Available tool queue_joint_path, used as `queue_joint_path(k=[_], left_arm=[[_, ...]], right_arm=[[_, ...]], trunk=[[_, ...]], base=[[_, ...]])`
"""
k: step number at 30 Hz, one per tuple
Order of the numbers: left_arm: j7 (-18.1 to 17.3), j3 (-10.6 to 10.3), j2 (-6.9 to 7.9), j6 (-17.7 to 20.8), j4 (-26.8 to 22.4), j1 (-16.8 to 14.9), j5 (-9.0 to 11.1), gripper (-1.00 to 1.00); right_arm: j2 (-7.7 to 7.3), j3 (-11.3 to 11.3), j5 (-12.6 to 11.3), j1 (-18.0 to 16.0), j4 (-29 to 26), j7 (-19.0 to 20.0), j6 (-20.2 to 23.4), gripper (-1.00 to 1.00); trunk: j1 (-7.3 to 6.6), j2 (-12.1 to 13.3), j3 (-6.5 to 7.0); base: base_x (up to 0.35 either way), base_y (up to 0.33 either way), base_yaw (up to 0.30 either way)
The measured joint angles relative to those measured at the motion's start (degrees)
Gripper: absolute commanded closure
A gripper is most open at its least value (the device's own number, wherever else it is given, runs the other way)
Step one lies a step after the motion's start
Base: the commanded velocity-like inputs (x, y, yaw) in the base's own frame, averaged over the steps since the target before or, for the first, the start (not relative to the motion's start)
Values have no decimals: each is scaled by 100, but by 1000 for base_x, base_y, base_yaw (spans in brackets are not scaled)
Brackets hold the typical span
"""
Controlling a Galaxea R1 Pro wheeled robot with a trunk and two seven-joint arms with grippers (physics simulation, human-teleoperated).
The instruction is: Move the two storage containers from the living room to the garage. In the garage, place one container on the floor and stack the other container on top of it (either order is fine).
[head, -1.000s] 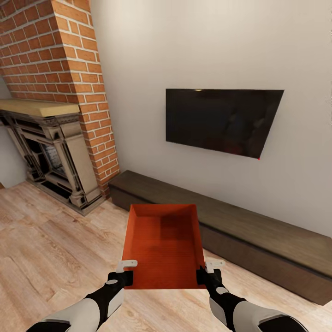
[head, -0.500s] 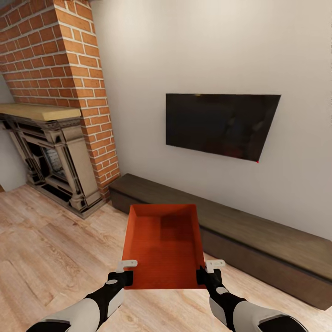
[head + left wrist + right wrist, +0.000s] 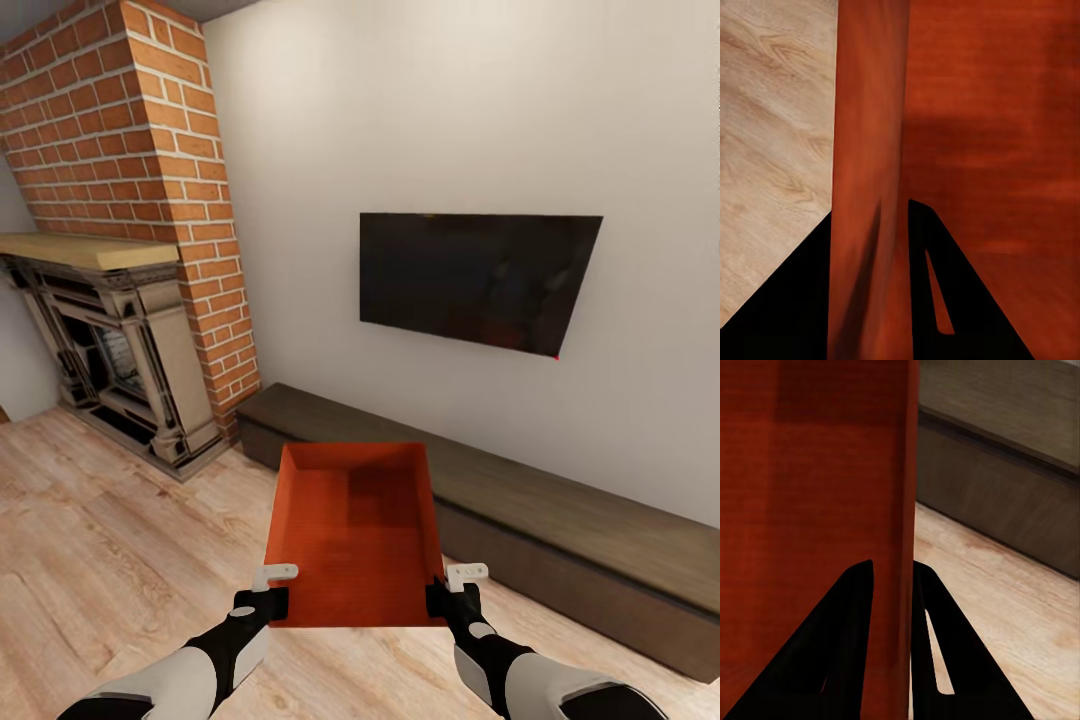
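I hold one orange-red storage container (image 3: 355, 530) level in front of me, over the living room's light wood plank floor (image 3: 100, 550). It is open-topped and empty. My left gripper (image 3: 268, 595) is shut on its left side wall at the near corner. My right gripper (image 3: 447, 592) is shut on the right side wall at the other near corner. In the left wrist view the thin wall (image 3: 870, 135) runs between the fingers of the left gripper (image 3: 870, 210). In the right wrist view the right gripper (image 3: 892, 564) pinches the container's wall (image 3: 817, 472) the same way. The garage is out of view.
Ahead is a white wall with a black TV (image 3: 470, 275), and a long dark low bench (image 3: 560, 520) along its foot. A brick chimney (image 3: 130, 150) and an ornate fireplace (image 3: 120, 350) stand at the left. Wood floor lies open to the left and below.
The whole view has shifted: the TV, bench and fireplace sit slightly lower in the picture, so the camera moved. The container and both grippers keep their hold and pose.
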Motion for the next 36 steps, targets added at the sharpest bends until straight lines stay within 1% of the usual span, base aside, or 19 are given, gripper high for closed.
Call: queue_joint_path(k=[31,36], left_arm=[[4,-3,-2,0,-6,1,5,100],[3,2,-1,0,-7,1,3,100]], right_arm=[[-2,-12,13,-2,-2,2,1,100],[-1,-3,7,-6,0,2,1,100]], trunk=[[0,1,238],[0,1,249]], base=[[0,0,0],[0,0,0]])
